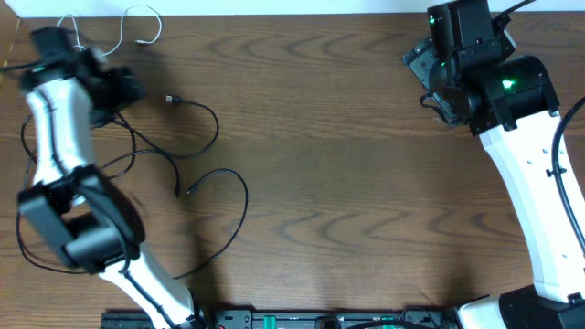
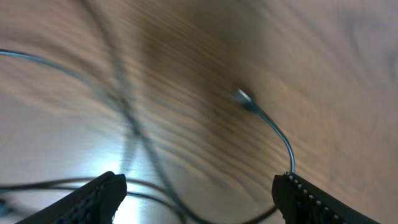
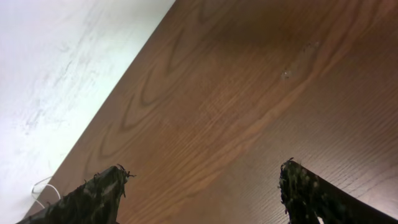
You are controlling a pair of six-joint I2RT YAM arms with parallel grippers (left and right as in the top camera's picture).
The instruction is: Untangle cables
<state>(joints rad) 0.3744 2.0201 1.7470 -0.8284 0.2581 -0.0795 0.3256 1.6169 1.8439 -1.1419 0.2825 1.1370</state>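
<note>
A thin white cable lies in loops at the table's far left corner; a bit of it shows in the right wrist view. Thin black cables spread in loose loops over the left half, one with a small plug. My left gripper hovers over them near the far left, open and empty. In the left wrist view, blurred black strands cross below the open jaws, and a plug end lies ahead. My right gripper is open and empty at the far right, over bare wood.
The white wall edge borders the table's far side. A thick black cord runs along the right arm. The robot bases and a black rail sit at the near edge.
</note>
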